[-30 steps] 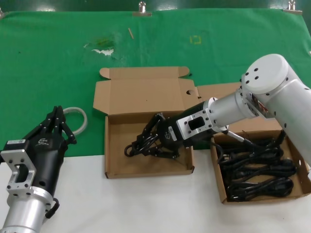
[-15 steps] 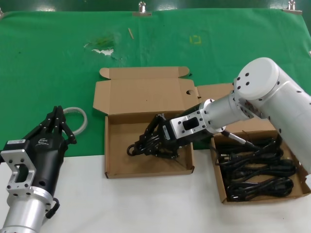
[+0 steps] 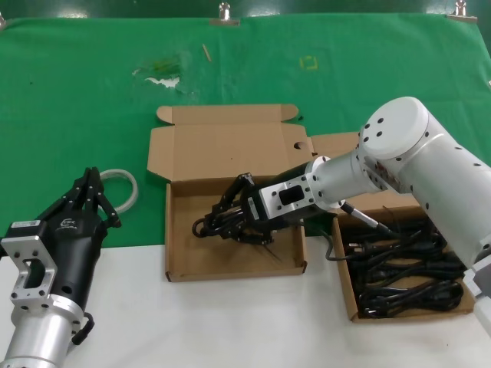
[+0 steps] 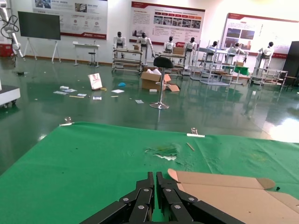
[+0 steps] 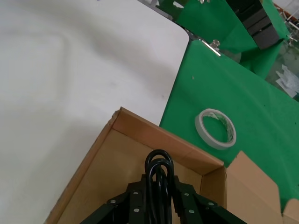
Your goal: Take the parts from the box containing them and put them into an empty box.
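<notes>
My right gripper (image 3: pixel 230 218) is shut on a black power cord bundle (image 3: pixel 205 226) and holds it low over the floor of the empty box (image 3: pixel 184 264), the middle mailer with a dark speck on its open lid. In the right wrist view the cord's loop (image 5: pixel 159 163) sticks out past the fingers (image 5: pixel 184 193), above the box's floor. The box containing the parts (image 3: pixel 349 295) stands at the right with several cord bundles (image 3: pixel 406 272) lying in it. My left gripper (image 3: pixel 90 188) is parked at the lower left, shut and empty; the left wrist view (image 4: pixel 155 179) shows it too.
A roll of clear tape (image 3: pixel 123 184) lies on the green cloth just beyond my left gripper, also in the right wrist view (image 5: pixel 215 127). The cloth (image 3: pixel 77 92) covers the far half of the table; the near half is white (image 3: pixel 230 322). A worn patch (image 3: pixel 161 77) marks the cloth.
My right gripper has moved left with the cord bundle, farther over the middle box's floor. The left arm has not moved.
</notes>
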You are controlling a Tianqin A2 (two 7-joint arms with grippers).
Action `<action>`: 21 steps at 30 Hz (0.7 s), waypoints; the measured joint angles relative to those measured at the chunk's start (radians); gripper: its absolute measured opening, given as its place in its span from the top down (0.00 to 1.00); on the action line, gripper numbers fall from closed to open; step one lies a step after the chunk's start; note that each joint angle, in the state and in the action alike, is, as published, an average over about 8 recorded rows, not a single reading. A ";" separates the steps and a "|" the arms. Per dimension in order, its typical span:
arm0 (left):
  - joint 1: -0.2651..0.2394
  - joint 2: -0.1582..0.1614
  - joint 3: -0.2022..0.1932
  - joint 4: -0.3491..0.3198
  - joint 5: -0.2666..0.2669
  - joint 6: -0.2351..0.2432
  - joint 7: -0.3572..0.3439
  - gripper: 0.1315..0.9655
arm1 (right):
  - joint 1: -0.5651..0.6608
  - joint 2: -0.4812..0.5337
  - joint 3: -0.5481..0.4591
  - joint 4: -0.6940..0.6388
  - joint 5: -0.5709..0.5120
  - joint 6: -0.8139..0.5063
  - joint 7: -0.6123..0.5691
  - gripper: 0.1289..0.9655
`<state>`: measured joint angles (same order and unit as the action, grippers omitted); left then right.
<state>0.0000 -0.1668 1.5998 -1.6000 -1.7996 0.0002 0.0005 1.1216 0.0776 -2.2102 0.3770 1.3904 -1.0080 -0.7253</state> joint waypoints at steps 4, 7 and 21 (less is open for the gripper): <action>0.000 0.000 0.000 0.000 0.000 0.000 0.000 0.97 | 0.001 -0.002 0.002 -0.005 0.001 0.003 -0.004 0.87; 0.000 0.000 0.000 0.000 0.000 0.000 0.000 0.97 | 0.002 -0.002 0.002 -0.006 0.001 0.003 -0.004 0.85; 0.000 0.000 0.000 0.000 0.000 0.000 0.000 0.97 | 0.002 -0.002 0.002 -0.006 0.001 0.003 -0.004 0.62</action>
<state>0.0000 -0.1668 1.5998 -1.6000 -1.7996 0.0002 0.0005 1.1233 0.0753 -2.2084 0.3712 1.3910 -1.0050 -0.7294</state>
